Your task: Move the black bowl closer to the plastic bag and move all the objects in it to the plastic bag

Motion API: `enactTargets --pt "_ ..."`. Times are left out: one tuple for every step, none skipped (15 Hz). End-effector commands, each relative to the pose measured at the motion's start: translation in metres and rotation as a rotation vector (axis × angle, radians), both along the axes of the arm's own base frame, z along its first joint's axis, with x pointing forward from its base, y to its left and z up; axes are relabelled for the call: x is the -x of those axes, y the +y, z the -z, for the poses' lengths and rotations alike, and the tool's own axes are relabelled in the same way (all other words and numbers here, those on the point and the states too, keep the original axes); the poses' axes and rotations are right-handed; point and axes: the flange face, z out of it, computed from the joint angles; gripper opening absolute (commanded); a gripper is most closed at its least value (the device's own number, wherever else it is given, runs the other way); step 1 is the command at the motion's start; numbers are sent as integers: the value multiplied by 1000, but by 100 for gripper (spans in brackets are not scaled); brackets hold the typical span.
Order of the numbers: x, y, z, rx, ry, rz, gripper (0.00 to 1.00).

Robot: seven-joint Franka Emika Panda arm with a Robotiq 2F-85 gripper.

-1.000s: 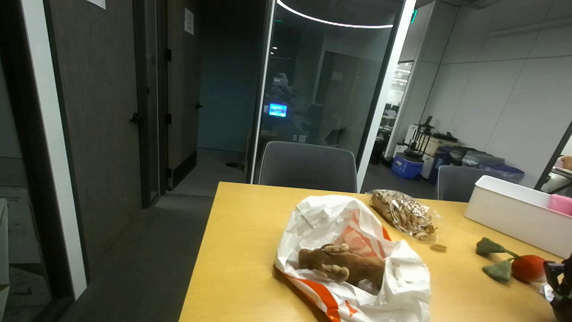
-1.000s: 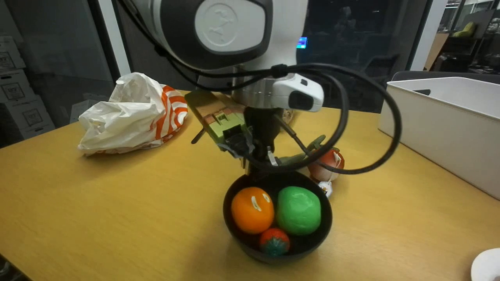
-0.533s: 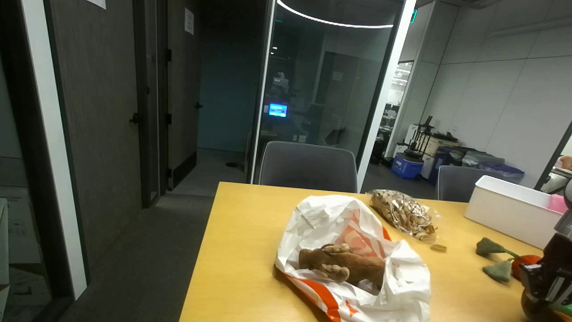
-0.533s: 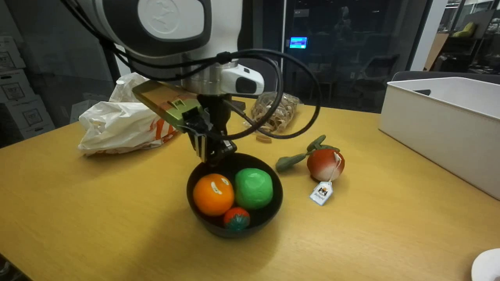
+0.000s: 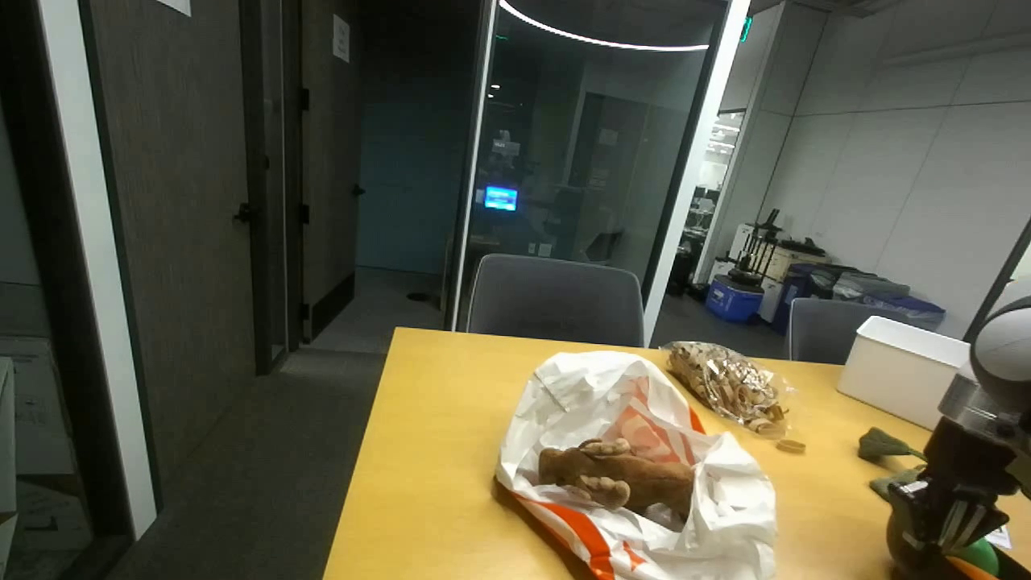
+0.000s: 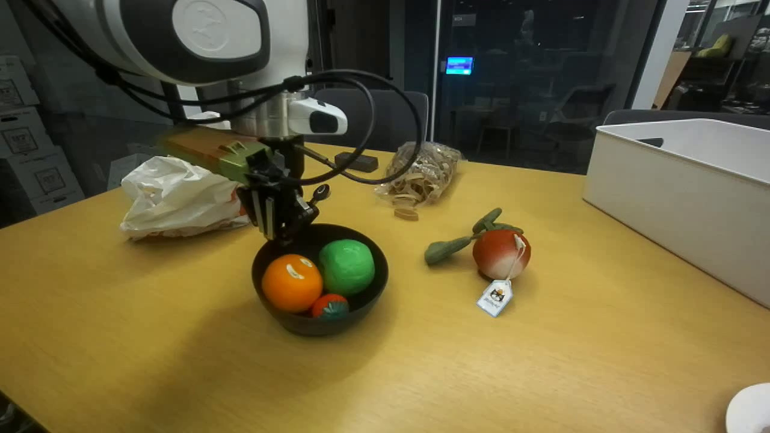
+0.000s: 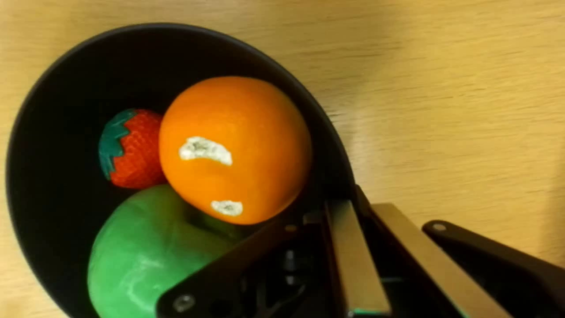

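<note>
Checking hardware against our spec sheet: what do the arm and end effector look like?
The arm is white and dark grey, rounded, with a circular emblem on a pale cap and a silver collar. Black cables loop off it; a green-and-brown module is mounted near the end effector, whose black linkage ends in flat, tan-looking fingers.

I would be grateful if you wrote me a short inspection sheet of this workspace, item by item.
Surface: wood-grain table, partly shadowed.
Job's things: black bowl holding an orange, a green fruit and a strawberry; white plastic bag, mouth open, with a brown toy inside.
Clutter: clear bag of tan loops, red-and-white toy vegetable with a tag, white bin, dark block, white round item partly in view.
Gripper: closed on the bowl's rim; whether the bowl is lifted cannot be told.
Cables: black, looping near the arm.
Surroundings: gray chair, glass wall, door.
</note>
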Motion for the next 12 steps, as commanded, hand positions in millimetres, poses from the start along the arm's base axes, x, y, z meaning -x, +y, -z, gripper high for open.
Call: enactTargets --pt "-2 39 -12 21 -43 -95 7" --pt "-4 50 -14 22 -48 -115 7" --pt "-6 58 -14 27 -56 -135 7" --pt "-8 66 -13 37 -62 -154 7" --pt "-10 71 -8 50 -59 -169 7" --pt "-11 75 -7 59 -59 -182 7" --pt "-12 82 -6 58 -63 -203 7" --pt "-12 87 -5 65 -70 -221 7" --pt "-13 96 -6 67 -78 -237 7" --pt "-13 101 -6 69 -87 -253 7" --pt "-13 109 -8 68 -95 -269 7" --pt "-13 116 -8 64 -103 -282 7"
